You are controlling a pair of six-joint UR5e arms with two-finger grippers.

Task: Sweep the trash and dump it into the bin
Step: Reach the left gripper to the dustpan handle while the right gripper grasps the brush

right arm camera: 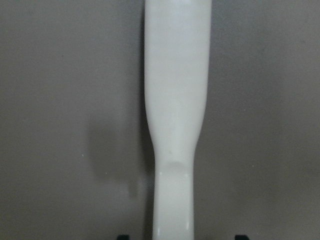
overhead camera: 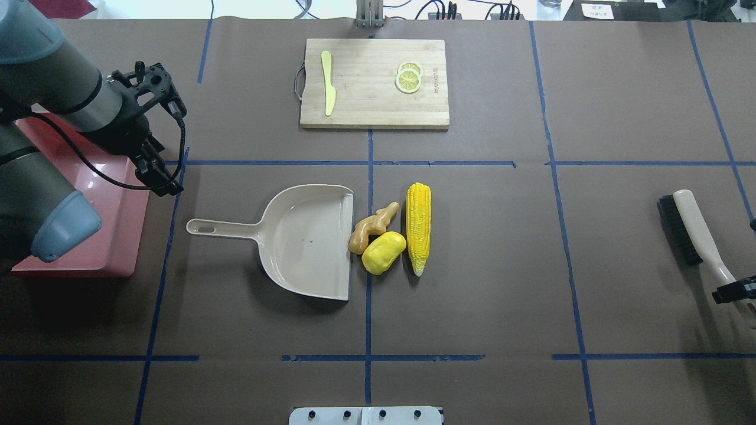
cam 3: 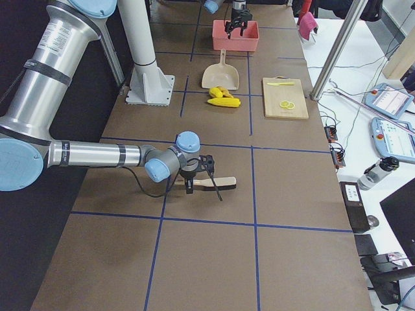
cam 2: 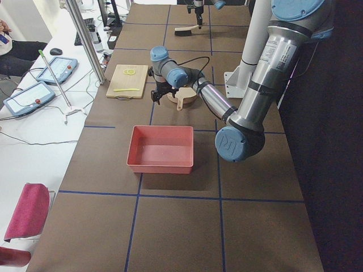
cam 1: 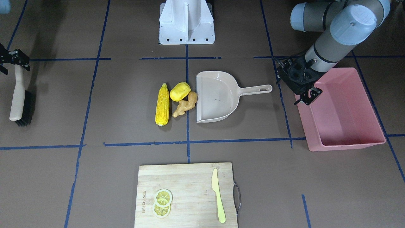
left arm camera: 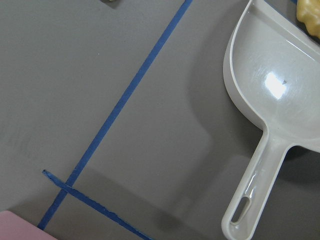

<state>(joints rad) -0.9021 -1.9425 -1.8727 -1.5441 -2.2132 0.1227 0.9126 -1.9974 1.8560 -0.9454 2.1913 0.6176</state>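
The trash lies mid-table: a yellow corn cob (cam 1: pixel 162 105), a yellow potato-like lump (cam 1: pixel 180 91) and a tan ginger root (cam 1: pixel 186 104), right at the mouth of the beige dustpan (cam 1: pixel 218 95). The pink bin (cam 1: pixel 348 146) stands beside the dustpan's handle and looks empty. My left gripper (cam 1: pixel 307 97) hangs open and empty over the bin's near edge, just past the handle's end. My right gripper (cam 1: pixel 14 61) is open, its fingers straddling the end of the white brush handle (right arm camera: pixel 175 100) without touching it. The brush (cam 1: pixel 19 95) lies flat on the table.
A wooden cutting board (cam 1: pixel 186 193) with a yellow-green knife (cam 1: pixel 219 196) and lemon slices (cam 1: pixel 163 202) lies on the operators' side. The robot's white base (cam 1: pixel 186 22) stands behind the trash. Blue tape lines cross the brown table.
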